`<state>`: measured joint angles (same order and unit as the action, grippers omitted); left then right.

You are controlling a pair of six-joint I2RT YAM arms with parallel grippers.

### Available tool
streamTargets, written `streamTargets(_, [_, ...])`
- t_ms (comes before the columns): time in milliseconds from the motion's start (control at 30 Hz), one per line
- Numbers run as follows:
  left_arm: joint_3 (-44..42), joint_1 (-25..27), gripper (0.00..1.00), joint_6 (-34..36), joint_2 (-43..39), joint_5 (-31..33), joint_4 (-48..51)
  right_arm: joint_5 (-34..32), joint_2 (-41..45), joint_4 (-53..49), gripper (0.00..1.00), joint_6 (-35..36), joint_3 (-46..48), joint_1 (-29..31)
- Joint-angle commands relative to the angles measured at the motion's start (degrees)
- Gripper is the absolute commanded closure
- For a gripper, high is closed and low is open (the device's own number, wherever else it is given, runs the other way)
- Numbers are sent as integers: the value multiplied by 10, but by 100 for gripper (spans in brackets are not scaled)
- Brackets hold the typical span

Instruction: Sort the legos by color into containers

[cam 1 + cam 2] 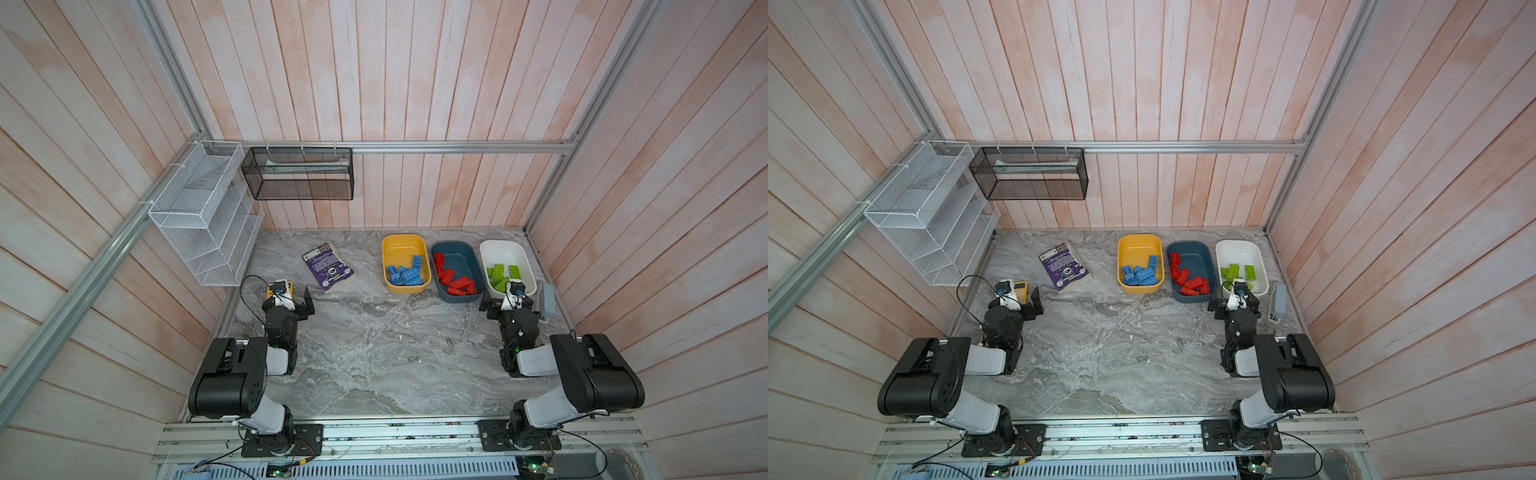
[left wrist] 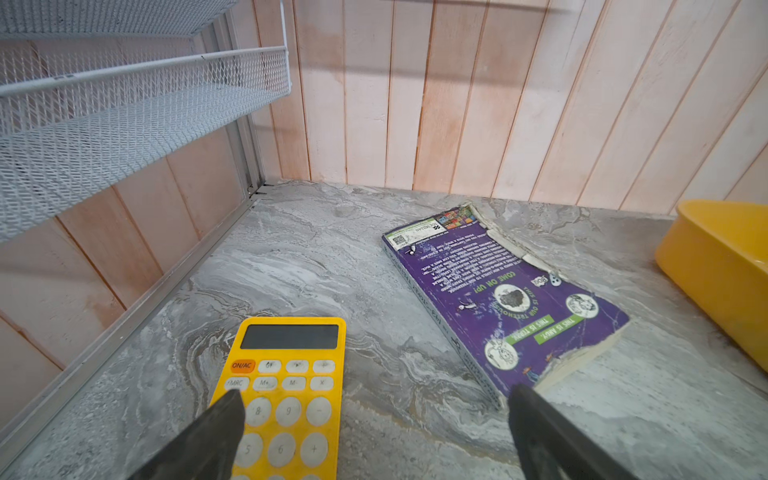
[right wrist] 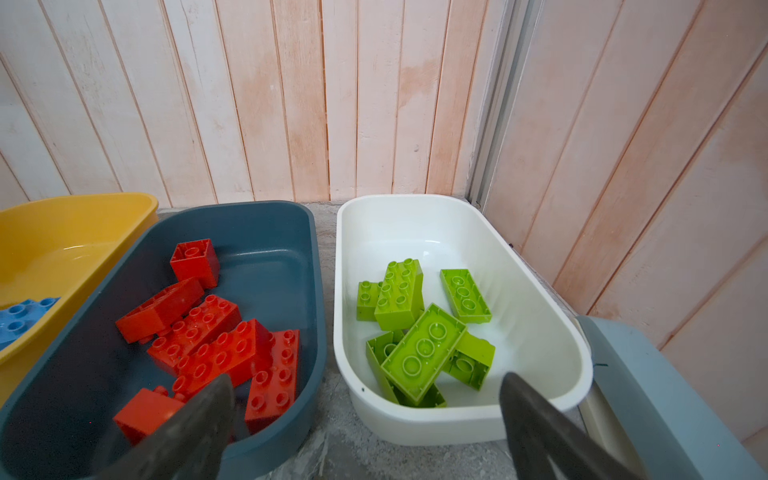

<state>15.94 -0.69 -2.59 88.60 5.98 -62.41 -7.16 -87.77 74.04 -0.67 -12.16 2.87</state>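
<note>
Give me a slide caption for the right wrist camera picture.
Open right pincer facing red legos in the teal tub, green legos in the white tub.

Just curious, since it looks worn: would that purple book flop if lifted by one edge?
Probably: the purple book is a paperback with frayed, curling corners, so it would likely sag. Lying flat, it should slide, not roll.

You are looking into a lab-style robot test booth. A left arm [image 1: 224, 386] and a right arm [image 1: 594, 374] are sitting bolted on a slotted metal rail [image 1: 399, 436] at the front edge, and plank walls [image 1: 415, 83] held by an aluminium frame [image 1: 457, 146] are closing around the marble-pattern table [image 1: 374, 353] on three sides.
</note>
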Motion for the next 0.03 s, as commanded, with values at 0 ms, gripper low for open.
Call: streamTargets(0, [2, 2, 0, 3, -4, -7, -13, 11, -2, -9, 0, -6, -7, -3])
